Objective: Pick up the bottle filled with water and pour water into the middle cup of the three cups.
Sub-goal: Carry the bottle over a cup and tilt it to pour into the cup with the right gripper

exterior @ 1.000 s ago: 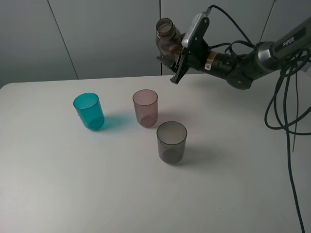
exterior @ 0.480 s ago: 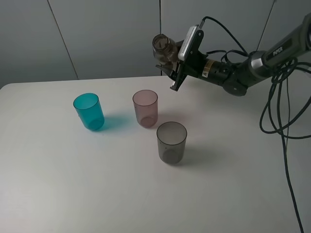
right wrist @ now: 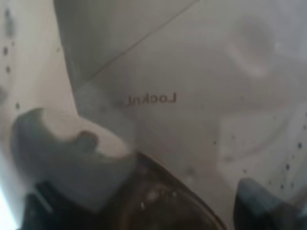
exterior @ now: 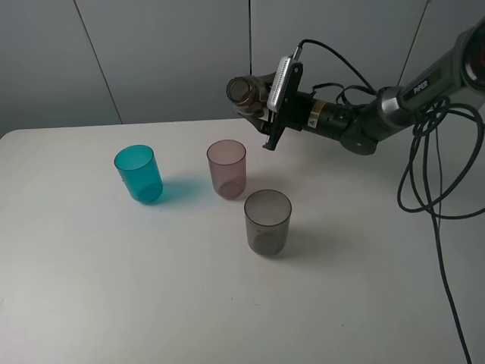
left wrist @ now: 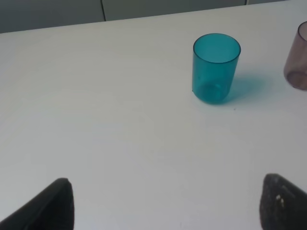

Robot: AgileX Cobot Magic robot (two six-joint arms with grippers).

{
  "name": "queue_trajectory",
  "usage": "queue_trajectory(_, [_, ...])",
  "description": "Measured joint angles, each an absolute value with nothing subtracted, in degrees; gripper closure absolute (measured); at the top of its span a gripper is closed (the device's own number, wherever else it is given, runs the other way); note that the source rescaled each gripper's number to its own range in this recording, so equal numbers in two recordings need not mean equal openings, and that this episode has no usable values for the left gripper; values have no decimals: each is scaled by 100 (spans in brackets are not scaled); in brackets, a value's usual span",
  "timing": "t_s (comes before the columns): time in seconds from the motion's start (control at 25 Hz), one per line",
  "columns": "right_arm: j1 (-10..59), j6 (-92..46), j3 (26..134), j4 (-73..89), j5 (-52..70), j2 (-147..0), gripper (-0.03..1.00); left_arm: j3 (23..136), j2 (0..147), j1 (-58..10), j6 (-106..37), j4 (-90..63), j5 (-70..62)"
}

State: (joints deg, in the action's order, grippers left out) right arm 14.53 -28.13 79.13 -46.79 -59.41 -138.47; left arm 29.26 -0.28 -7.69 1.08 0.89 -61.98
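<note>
Over your white table (exterior: 114, 288), the right gripper (exterior: 266, 108) is clamped on the bottle (exterior: 244, 91). The bottle lies tipped, seemingly near level, mouth pointing away from the arm, in the air above and behind the middle cup (exterior: 226, 168).

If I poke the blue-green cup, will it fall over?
Probably a soft poke would slide it: the teal see-through plastic cup looks empty, so likely light, and the white table looks smooth. A poke near the rim might tip it, being taller than wide. Once down, its round sides would likely roll.
</note>
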Motion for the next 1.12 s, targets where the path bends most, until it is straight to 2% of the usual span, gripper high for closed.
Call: queue_trajectory(1.12, [1503,-4618,8042,-4683,-5957,-14066,96,2926,-28,-769,108,89,-6198])
